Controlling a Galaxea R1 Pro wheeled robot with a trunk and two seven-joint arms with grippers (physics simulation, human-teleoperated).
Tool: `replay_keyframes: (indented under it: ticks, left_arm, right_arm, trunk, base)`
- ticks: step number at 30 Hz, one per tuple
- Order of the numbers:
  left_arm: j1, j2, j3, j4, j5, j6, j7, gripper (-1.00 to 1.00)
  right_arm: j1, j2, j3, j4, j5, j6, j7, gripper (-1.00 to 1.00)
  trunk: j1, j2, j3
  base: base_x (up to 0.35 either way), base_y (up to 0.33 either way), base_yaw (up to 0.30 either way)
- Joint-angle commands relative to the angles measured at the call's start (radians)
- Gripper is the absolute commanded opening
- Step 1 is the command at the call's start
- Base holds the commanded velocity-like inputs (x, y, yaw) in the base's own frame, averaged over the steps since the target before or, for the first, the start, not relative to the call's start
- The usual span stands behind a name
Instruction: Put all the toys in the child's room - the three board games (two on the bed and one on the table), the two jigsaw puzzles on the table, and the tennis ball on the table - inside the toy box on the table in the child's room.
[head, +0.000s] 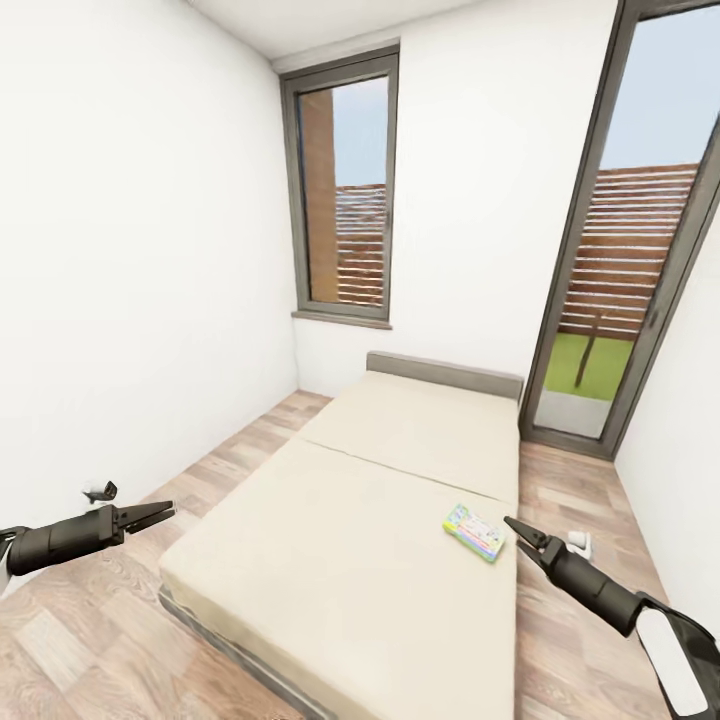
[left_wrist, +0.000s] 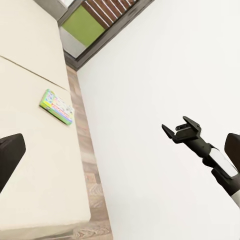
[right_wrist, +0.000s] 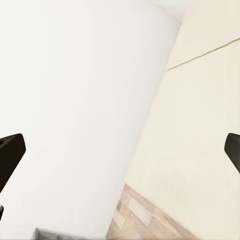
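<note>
Facing the bed (head: 380, 520), I see one board game (head: 474, 531) near its right edge; both arms reach forward level, left gripper (head: 160, 515) and right gripper (head: 518, 530) with jaws spread.

A flat, brightly printed board game (head: 473, 532) lies on the beige bed (head: 350, 560) near its right edge.

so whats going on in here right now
The robot is facing the bed in a narrow white-walled room, both arms held out low in front of it. One colourful board game lies flat on the mattress near its right-hand edge, close to the right hand, which is not touching it. The left hand hangs over the wood floor beside the bed, and both hands carry nothing. The right hand's fingers are spread open.
</note>
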Motion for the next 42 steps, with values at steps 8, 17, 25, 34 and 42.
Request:
replay_keyframes:
  ticks: [8,17,25,34,42]
  left_arm:
    - [-0.001,0.0,0.0,0.0,-0.001,0.011,-0.004,1.0]
    - [-0.001,0.0,0.0,0.0,-0.001,0.011,-0.004,1.0]
    - [-0.001,0.0,0.0,0.0,-0.001,0.01,-0.004,1.0]
    - [-0.001,0.0,0.0,-0.001,-0.001,0.01,-0.004,1.0]
    - [-0.001,-0.004,0.0,-0.002,0.0,0.01,-0.004,1.0]
  right_arm:
    - [-0.001,-0.001,0.024,0.0,-0.004,-0.021,0.0,1.0]
    - [-0.001,-0.002,0.032,0.0,-0.004,-0.023,-0.001,1.0]
    - [-0.001,-0.002,0.038,-0.001,-0.004,-0.023,-0.006,1.0]
    - [-0.001,-0.001,0.039,-0.001,-0.004,-0.023,-0.016,1.0]
    - [-0.001,-0.001,0.039,-0.001,-0.004,-0.023,-0.017,1.0]
  trunk:
    - [0.0,-0.002,-0.002]
    - [0.0,-0.002,-0.002]
    - [0.0,-0.002,-0.002]
    - [0.0,-0.002,-0.002]
    - [0.0,-0.002,-0.002]
  base:
    - [-0.032,-0.096,0.282]
    - [-0.087,-0.05,0.283]
    - [-0.163,-0.019,0.285]
    - [-0.231,-0.135,0.286]
    - [-0.05,-0.076,0.287]
